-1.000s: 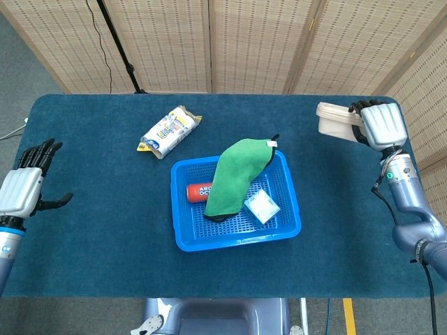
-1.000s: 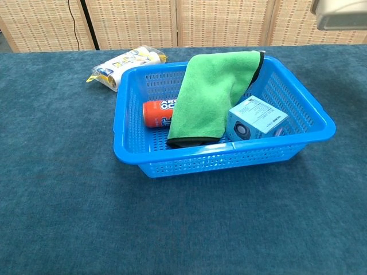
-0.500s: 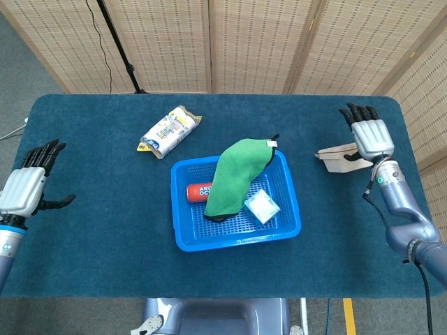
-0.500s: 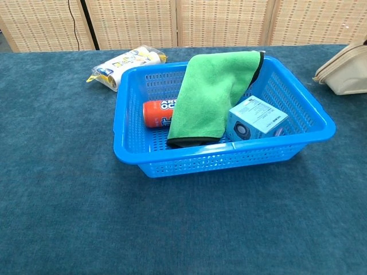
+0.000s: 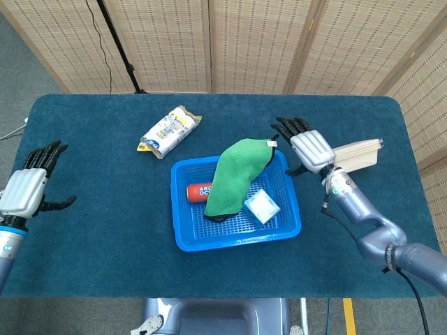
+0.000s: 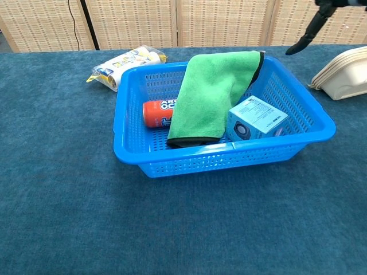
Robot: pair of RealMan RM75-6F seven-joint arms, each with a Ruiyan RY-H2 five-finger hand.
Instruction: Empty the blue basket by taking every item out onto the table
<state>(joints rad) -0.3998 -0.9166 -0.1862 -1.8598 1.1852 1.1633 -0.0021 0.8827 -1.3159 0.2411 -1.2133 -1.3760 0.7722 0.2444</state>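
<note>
Right hand [image 5: 311,149] hovers empty, fingers spread, at the basket's [image 5: 236,239] far right corner. Cloth [image 5: 236,176], can [image 5: 199,192], box [image 5: 262,206] remain inside. Next: probably pinch the cloth's top edge and lift it out. Left hand [image 5: 25,188] open, well left of basket.

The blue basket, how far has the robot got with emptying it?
Two items already lie out on the table: a white and yellow packet and a stack of beige trays. Nothing is in hand now: the right hand hovers open near the blue basket's far right corner, and the left hand waits open. Left inside are the green cloth, an orange can and a small light-blue box.
</note>
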